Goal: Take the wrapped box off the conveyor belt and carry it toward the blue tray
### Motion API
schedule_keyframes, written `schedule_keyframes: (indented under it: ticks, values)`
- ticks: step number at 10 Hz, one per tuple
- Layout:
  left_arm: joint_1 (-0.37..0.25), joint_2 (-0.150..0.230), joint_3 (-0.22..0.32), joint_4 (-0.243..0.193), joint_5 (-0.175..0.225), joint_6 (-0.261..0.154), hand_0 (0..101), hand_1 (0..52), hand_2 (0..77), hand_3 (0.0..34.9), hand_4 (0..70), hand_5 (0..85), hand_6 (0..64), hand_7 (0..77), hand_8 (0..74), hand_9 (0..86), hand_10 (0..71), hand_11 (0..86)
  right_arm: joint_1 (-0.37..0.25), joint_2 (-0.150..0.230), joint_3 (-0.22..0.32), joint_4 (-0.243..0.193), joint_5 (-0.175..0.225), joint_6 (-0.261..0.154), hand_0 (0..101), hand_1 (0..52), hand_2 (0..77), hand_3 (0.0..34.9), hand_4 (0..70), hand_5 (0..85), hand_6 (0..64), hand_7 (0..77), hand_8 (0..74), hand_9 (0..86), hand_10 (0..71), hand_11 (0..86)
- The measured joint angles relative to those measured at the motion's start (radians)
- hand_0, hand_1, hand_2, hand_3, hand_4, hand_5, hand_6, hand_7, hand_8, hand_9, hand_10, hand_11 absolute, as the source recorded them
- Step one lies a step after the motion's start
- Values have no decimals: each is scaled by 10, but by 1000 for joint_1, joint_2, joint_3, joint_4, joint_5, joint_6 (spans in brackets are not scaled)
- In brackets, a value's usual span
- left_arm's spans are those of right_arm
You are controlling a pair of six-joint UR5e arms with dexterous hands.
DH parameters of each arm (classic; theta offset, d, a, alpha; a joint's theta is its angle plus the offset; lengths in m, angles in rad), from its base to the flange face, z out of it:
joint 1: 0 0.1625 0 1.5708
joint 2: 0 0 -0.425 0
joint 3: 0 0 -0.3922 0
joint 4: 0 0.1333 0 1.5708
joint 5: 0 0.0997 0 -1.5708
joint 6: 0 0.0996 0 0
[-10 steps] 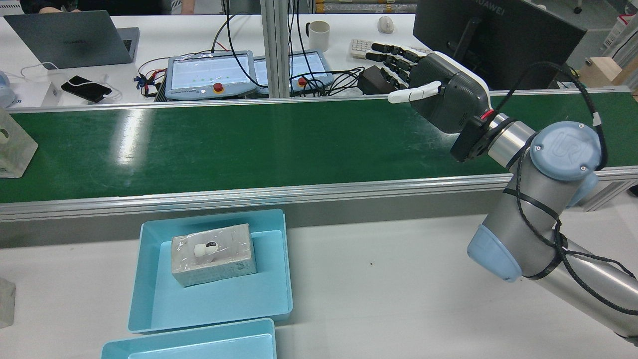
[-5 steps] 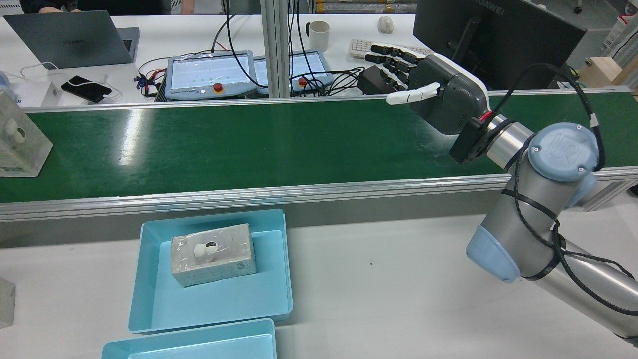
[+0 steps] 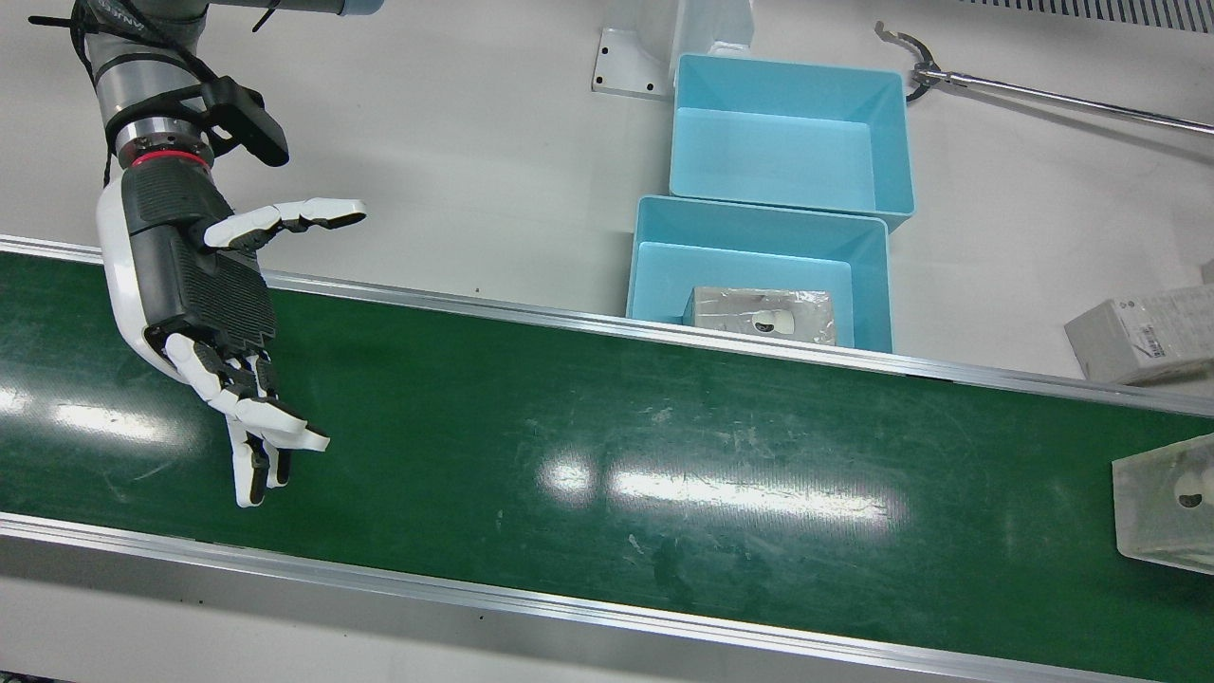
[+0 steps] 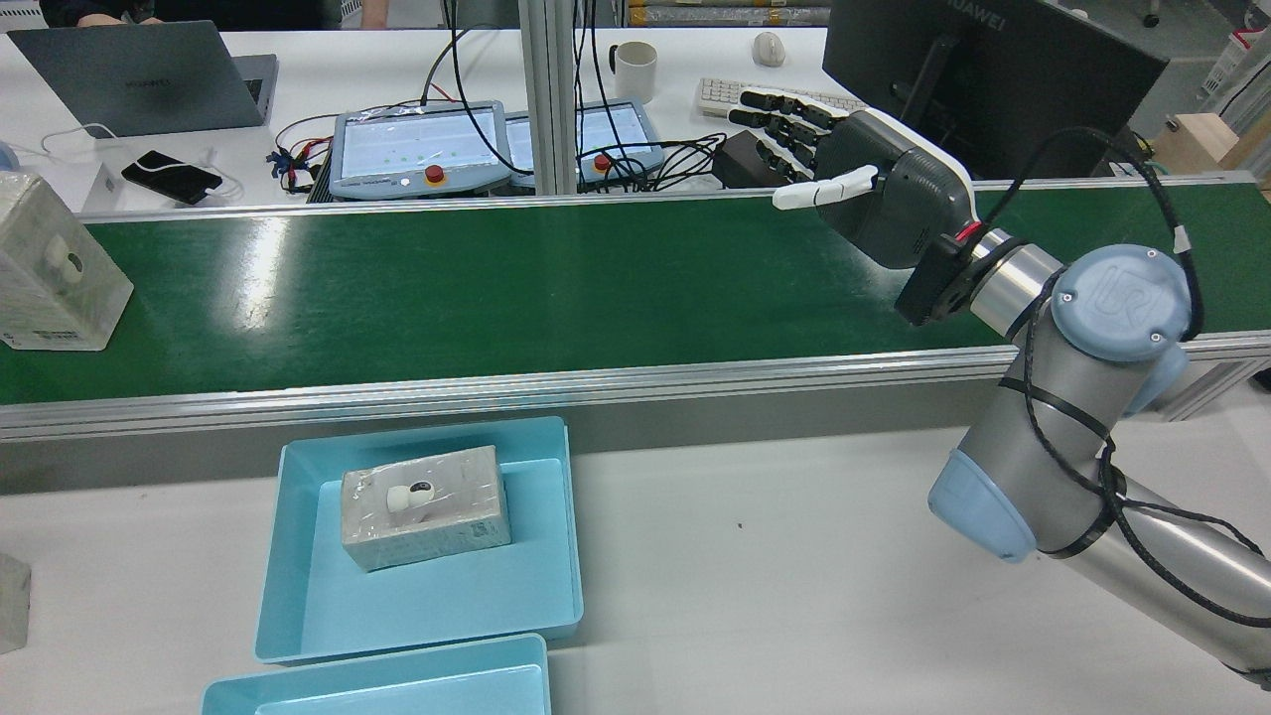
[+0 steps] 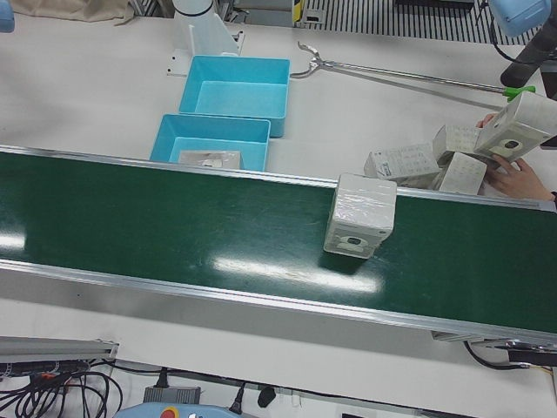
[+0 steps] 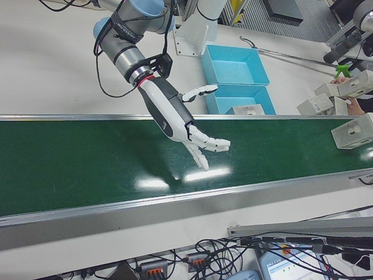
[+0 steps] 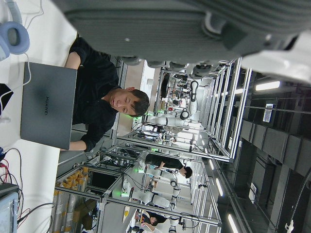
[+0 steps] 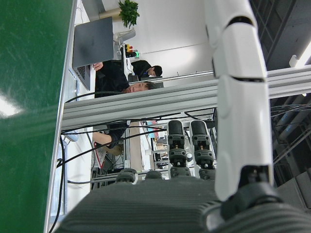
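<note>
The right hand [image 4: 874, 184] hovers over the conveyor belt [image 4: 556, 288] with fingers [image 3: 251, 446] spread, holding nothing. The wrapped box [image 4: 55, 283] stands upright on the belt's far end, well apart. A blue tray [image 4: 427, 596] on the tabletop [image 4: 775, 576] holds another box [image 4: 425, 506].

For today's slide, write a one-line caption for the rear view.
Open right hand poised over the green conveyor belt as a wrapped box enters at far left; another box lies in the blue tray.
</note>
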Motion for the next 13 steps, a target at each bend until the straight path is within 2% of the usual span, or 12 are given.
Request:
schedule_keyframes:
  ticks: [2,7,8,9,10,11,13]
  values:
    - [0,0,0,0,0,0,0,0,5,0,0,11,0,5,5,5,5,0,0,1,0,0,2,1,502,169,142,18,180,191,76,218,0,27,16,33]
    - [0,0,0,0,0,0,0,0,11,0,0,11,0,5,5,5,5,0,2,0,-2,0,3,2,515,180,164,18,213,240,93,235,22,38,16,44]
    - [0,0,0,0,0,0,0,0,11,0,0,11,0,5,5,5,5,0,2,0,-1,0,3,2,533,229,207,18,235,267,109,262,33,65,33,65]
    - [0,0,0,0,0,0,0,0,11,0,0,5,0,5,5,5,0,0,3,0,-1,0,3,2,555,235,235,18,273,289,131,305,38,82,33,65]
    - [0,0,0,0,0,0,0,0,11,0,0,11,0,5,5,0,5,0,3,-1,-1,0,2,3,589,289,267,18,311,338,153,327,49,104,44,82]
    - [0,0,0,0,0,0,0,0,11,0,0,11,0,5,5,5,5,0,4,-1,0,0,2,4,610,284,289,19,333,409,169,344,65,104,44,87]
    - [0,0,0,0,0,0,0,0,11,0,0,5,0,5,5,5,5,5,4,-1,1,0,1,8,613,284,295,15,344,431,175,344,65,109,44,104]
